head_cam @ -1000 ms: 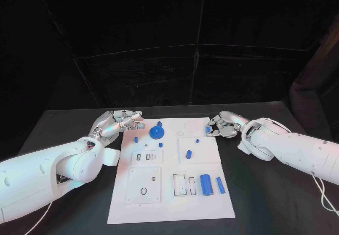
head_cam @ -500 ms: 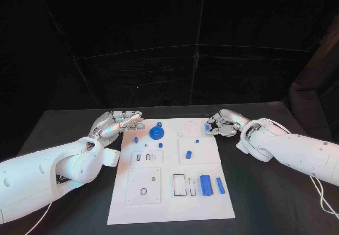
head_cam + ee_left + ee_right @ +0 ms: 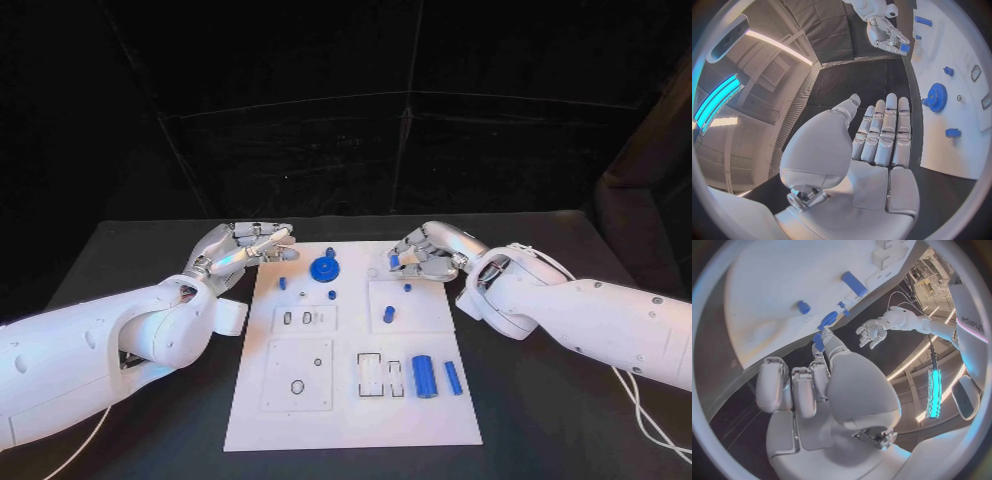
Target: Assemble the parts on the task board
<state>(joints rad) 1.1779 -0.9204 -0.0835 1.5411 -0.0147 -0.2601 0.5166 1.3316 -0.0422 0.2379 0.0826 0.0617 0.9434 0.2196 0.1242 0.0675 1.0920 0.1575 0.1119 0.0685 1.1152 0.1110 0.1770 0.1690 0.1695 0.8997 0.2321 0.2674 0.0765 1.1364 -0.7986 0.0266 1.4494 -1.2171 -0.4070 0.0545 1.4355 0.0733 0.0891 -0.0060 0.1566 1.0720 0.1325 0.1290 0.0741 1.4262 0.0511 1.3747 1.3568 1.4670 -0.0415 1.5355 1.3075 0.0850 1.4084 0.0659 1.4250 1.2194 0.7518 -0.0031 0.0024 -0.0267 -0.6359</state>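
The white task board (image 3: 346, 420) lies in the middle of the black table. On it stand a blue gear (image 3: 325, 268) and several small blue pegs, with two blue cylinders (image 3: 421, 375) near its right side. My right hand (image 3: 428, 253) hovers over the board's far right part and pinches a small blue part (image 3: 394, 260) at its fingertips; the right wrist view shows that part (image 3: 819, 341) above the board (image 3: 779, 285). My left hand (image 3: 238, 250) is at the board's far left corner, fingers stretched out and holding nothing (image 3: 879, 135), with the gear (image 3: 936, 97) just to the right of them.
White inset plates with slots and holes (image 3: 297, 375) take up the board's near left and middle. Black table (image 3: 548, 420) surrounds the board on every side. My two white forearms flank the board.
My right hand has moved left, from beside the board's far right edge to above the board, still holding the small blue part. The left hand has hardly moved.
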